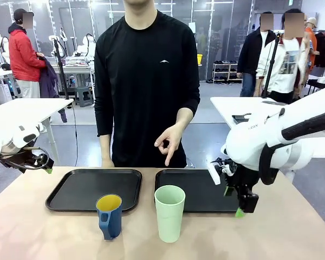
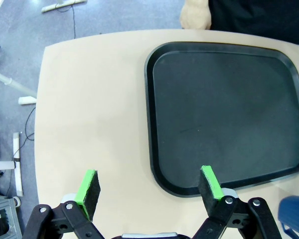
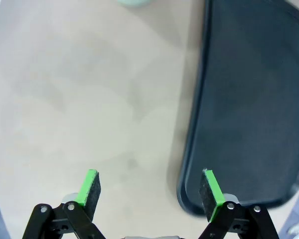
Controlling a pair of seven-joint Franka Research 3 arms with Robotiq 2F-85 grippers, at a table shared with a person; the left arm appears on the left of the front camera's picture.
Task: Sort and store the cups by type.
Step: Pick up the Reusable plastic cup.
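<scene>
One tumbler (image 1: 169, 213) near open right claw (image 1: 233, 201), one mug (image 1: 109, 215) beyond it — seemingly nearer open left claw (image 2: 149, 179).

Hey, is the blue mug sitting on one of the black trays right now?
No, the blue mug stands on the bare table just in front of the left tray, beside the green tumbler.

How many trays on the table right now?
2. The left tray sits behind the blue mug; the right tray sits behind the mint tumbler. They lie side by side, and nothing suggests a hidden third.
</scene>
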